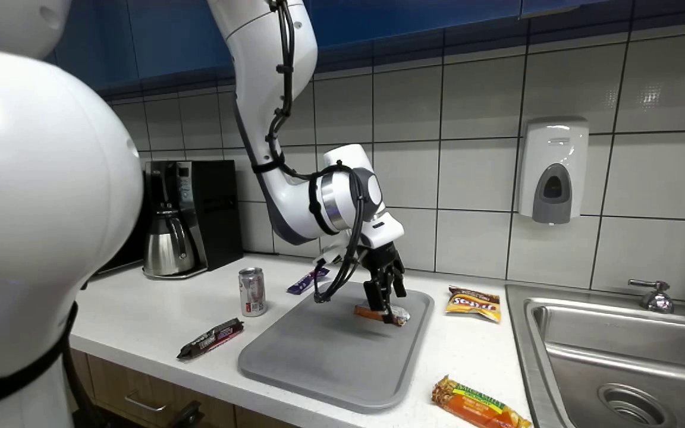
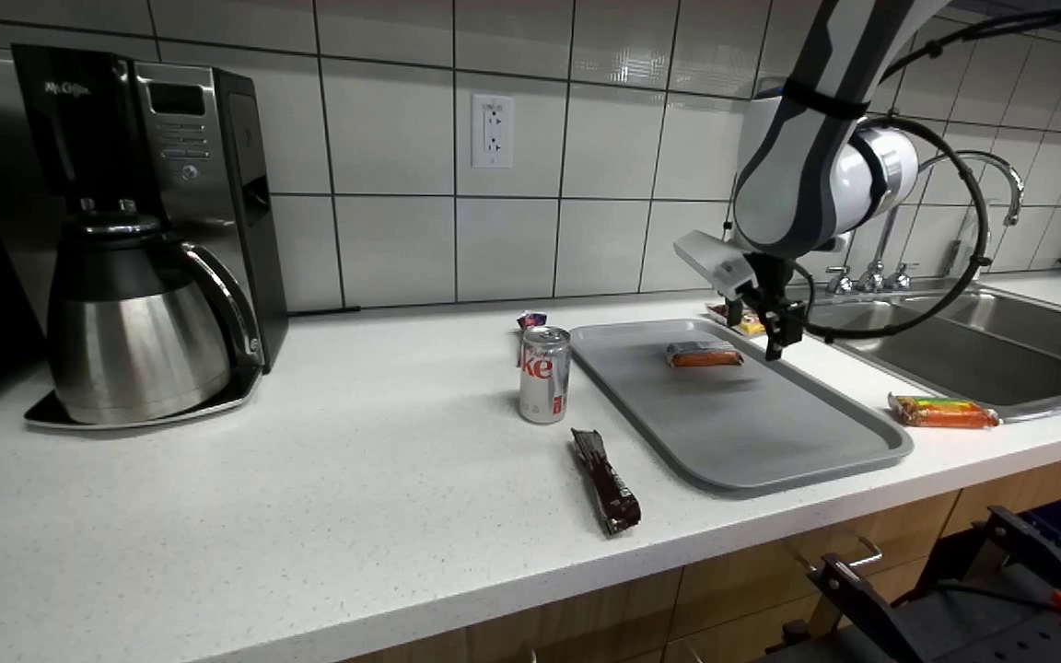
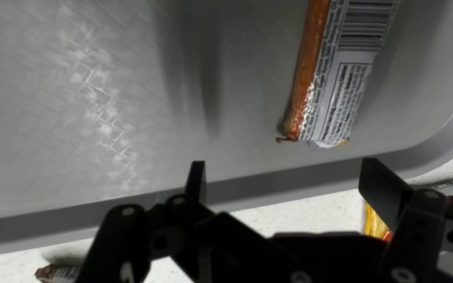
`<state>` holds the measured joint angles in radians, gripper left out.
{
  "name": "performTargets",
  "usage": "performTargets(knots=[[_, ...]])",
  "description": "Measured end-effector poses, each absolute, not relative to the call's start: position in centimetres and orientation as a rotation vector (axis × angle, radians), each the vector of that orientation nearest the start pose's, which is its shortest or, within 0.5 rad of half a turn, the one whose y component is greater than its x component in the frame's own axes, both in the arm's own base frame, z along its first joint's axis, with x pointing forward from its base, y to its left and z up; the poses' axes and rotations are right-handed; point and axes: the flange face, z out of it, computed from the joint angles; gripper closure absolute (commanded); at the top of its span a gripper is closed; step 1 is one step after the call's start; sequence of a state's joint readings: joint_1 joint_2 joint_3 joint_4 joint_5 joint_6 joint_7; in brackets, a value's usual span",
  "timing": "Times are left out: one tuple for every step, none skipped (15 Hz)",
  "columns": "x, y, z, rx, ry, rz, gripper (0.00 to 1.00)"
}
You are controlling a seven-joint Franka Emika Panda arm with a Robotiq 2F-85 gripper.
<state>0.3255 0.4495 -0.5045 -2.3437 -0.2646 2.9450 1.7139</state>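
Your end effector gapes wide, empty. Close off-center and that bar could skid toward the counter's front edge.

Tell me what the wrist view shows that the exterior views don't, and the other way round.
Only the wrist view shows a clear barcode on the orange-and-white wrapped bar.
Only the exterior views show the silver can, the coffee maker and the dark-wrapped bar.
All share the gray tray with the orange-and-white wrapped bar lying on it, the open gripper, and the yellow packet, mostly hidden in the wrist view.
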Motion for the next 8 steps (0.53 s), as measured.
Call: performTargets(knots=[[52.6, -8.5, 18.0, -2.240, 2.251, -0.522, 0.00], [53.0, -8.2, 17.9, -2.236, 2.251, -0.523, 0.00], [53.3, -8.0, 17.7, -2.233, 2.252, -0.522, 0.00], [53.6, -7.8, 17.5, -2.229, 2.254, -0.520, 0.00], [53.9, -7.5, 17.3, -2.226, 2.255, -0.518, 0.00], [54.2, -7.3, 17.1, -2.222, 2.257, -0.513, 0.00], [54.5, -7.0, 17.0, -2.217, 2.259, -0.507, 0.00], [54.7, -6.7, 16.8, -2.210, 2.261, -0.501, 0.00]])
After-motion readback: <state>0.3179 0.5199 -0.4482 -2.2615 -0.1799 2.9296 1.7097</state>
